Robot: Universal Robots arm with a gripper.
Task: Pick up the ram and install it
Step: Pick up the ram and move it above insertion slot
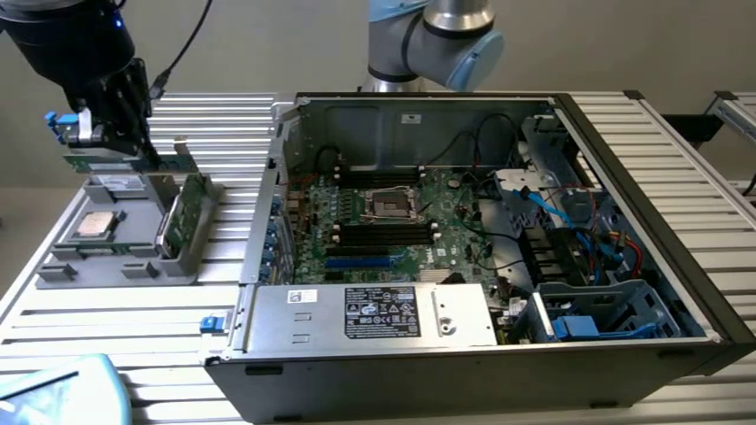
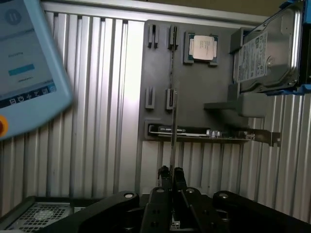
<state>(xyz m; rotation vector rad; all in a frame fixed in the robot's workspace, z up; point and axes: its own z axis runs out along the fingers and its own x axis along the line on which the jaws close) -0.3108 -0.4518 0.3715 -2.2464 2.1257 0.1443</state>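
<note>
1. My gripper [image 1: 110, 146] [image 2: 171, 175] is at the exterior view's left, over the grey holder tray [image 1: 71, 266] [image 2: 194, 97].
2. Finger state: my fingers [image 2: 165, 174] are clamped together on the ram [image 1: 130, 164] [image 2: 173, 127]. They hold it by one long edge.
3. Ram position: in the exterior view it lies level under my fingers as a green strip. The wrist view shows it edge-on, as a thin line running out from the fingertips across the tray.
4. I cannot tell whether the ram touches the tray.
5. Tray contents: a processor chip [image 1: 95, 226] [image 2: 203, 47], a hard drive [image 2: 265, 53] and a card with a metal bracket [image 1: 177, 221] [image 2: 204, 132].
6. The open computer case [image 1: 354, 124] sits at the exterior view's right, well apart from the ram. Its motherboard [image 1: 449, 221] is exposed.
7. Tray and case both rest on the ribbed metal table [image 1: 142, 301].
8. A teach pendant [image 1: 53, 390] [image 2: 24, 63] lies near the tray.
</note>
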